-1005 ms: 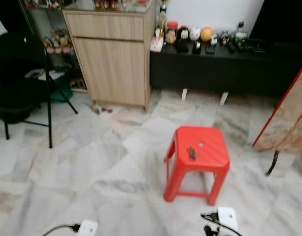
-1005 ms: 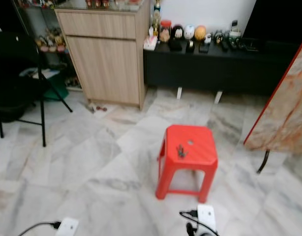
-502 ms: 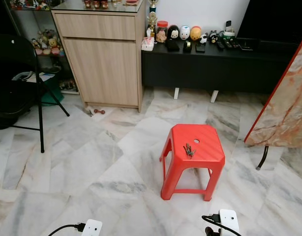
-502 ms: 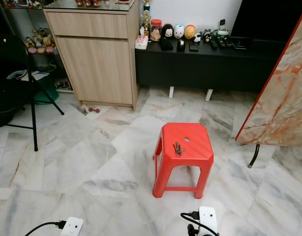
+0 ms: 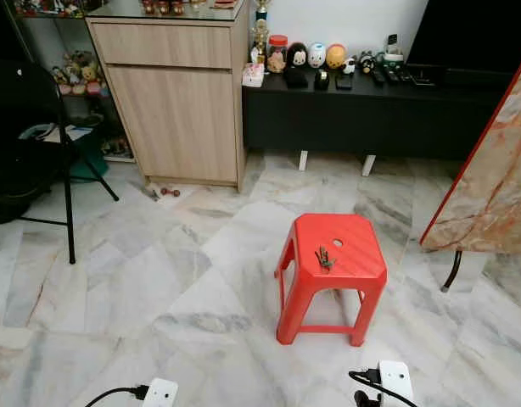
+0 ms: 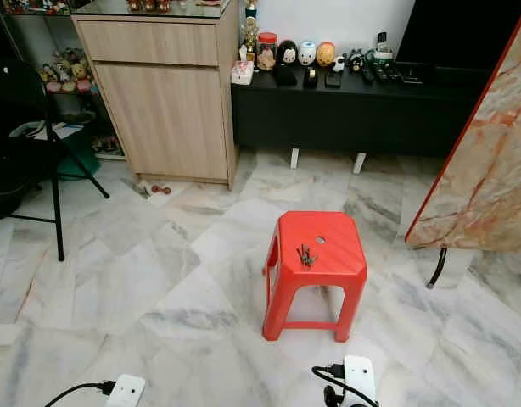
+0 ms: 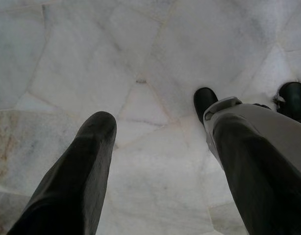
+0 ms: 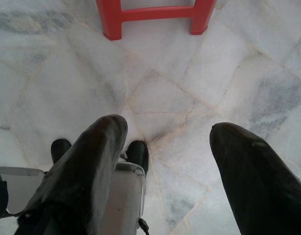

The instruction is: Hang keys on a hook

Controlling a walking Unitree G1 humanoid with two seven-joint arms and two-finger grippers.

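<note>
- Small dark bunch of metal keys [image 5: 325, 257] lies on the flat top of the red plastic stool [image 5: 355, 269], just beside the round hole in the seat, left of centre. The stool stands on the pale marble tile floor [image 5: 142, 280], ahead of the robot and slightly to its right.
- No hook can be made out; behind the stool are a light wooden cabinet [image 5: 180, 102] and a low black bench [image 5: 371, 114] carrying small figurines.
- Left gripper [image 7: 158, 147]: hangs idle over the floor, fingers spread apart, nothing between them.
- Right gripper [image 8: 167, 142]: likewise low, pointed at the floor near the stool's legs, fingers apart and empty.
- Handling judgement: the bunch is likely light, rigid in its parts but loose as a whole, and may slide on smooth plastic.
- Best hold is probably the ring or the thickest cluster, pinched from above, leaving the ring free for hanging.
</note>
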